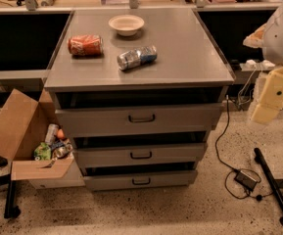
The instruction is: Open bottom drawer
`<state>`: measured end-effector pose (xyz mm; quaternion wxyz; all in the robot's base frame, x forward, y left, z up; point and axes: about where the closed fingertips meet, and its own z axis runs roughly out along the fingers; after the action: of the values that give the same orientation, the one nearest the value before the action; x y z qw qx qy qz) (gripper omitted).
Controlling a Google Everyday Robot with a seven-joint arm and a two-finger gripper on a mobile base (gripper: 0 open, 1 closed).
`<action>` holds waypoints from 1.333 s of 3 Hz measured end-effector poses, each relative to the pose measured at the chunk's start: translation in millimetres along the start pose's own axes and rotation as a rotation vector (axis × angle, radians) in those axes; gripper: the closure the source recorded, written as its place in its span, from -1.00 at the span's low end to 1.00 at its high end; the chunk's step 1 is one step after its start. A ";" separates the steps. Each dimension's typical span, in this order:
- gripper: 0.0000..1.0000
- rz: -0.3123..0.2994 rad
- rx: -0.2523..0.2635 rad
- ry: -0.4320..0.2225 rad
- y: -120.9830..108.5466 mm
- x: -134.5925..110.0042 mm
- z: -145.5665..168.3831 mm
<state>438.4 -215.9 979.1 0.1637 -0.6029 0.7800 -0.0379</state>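
The grey cabinet [141, 58] has three drawers stacked one above another. The bottom drawer [106, 181] has the shortest, narrowest front, with a small dark bar handle [141, 181]. A dark gap shows above its front. The medium drawer [102, 155] and the tall top drawer [97, 121] sit above it, each with a dark gap over its front. My gripper [267, 109] is the cream-coloured end of the arm at the right edge. It hangs in the air to the right of the top drawer, well above and right of the bottom handle, touching nothing.
On the cabinet top lie a red can [85, 45], a silver-blue can [136, 58] and a white bowl [126, 24]. An open cardboard box [13, 131] of cans stands on the floor at left. Cables and a power brick [246, 179] lie at right, beside a black stand leg [275, 190].
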 end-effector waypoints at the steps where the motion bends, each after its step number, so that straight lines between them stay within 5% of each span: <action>1: -1.00 0.000 0.000 0.000 0.0 0.0 0.0; 3: -1.00 -0.010 -0.094 -0.123 38.7 -12.9 54.0; 4: -1.00 -0.074 -0.156 -0.199 93.6 -39.6 127.0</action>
<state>398.4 -135.3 843.5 0.1912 -0.6428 0.7378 0.0769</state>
